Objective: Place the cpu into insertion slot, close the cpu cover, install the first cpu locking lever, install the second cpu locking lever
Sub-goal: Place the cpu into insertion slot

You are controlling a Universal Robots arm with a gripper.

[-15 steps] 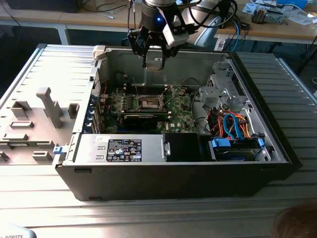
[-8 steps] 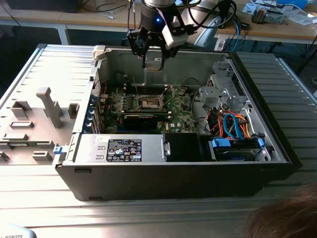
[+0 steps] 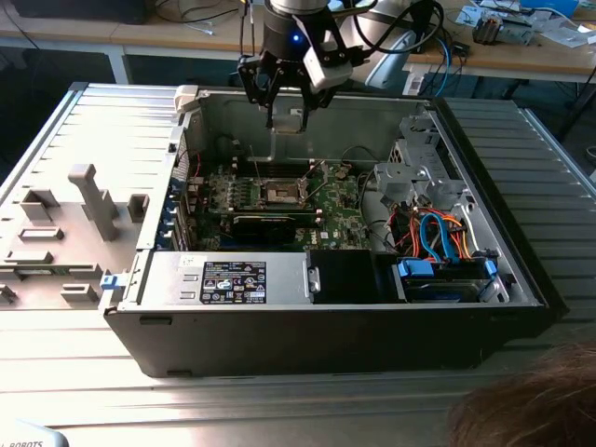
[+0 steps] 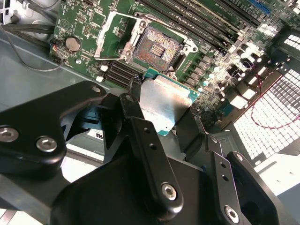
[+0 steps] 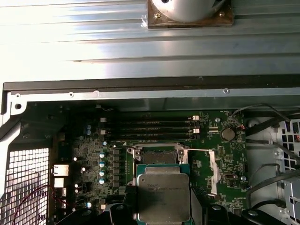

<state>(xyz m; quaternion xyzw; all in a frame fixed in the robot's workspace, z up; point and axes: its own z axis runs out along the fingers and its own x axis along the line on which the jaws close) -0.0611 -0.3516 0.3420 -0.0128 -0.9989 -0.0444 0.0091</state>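
Looked like a tech lab or workshop to me. An opened-up desktop tower [image 3: 326, 335] sat on a ribbed metal table [image 3: 279, 400], and the wooden benches [image 3: 521, 58] behind were littered with cables [image 3: 200, 13].

The exterior view looks down from high and well back, across the open computer case [image 3: 326, 326]. Both wrist views sit close above the motherboard [image 4: 79, 26] [image 5: 234, 159]. The first wrist view faces straight down; the second wrist view looks obliquely past the gripper [image 4: 161, 112] and the cpu [image 4: 166, 101]. All three share the insertion slot [image 3: 280, 194].
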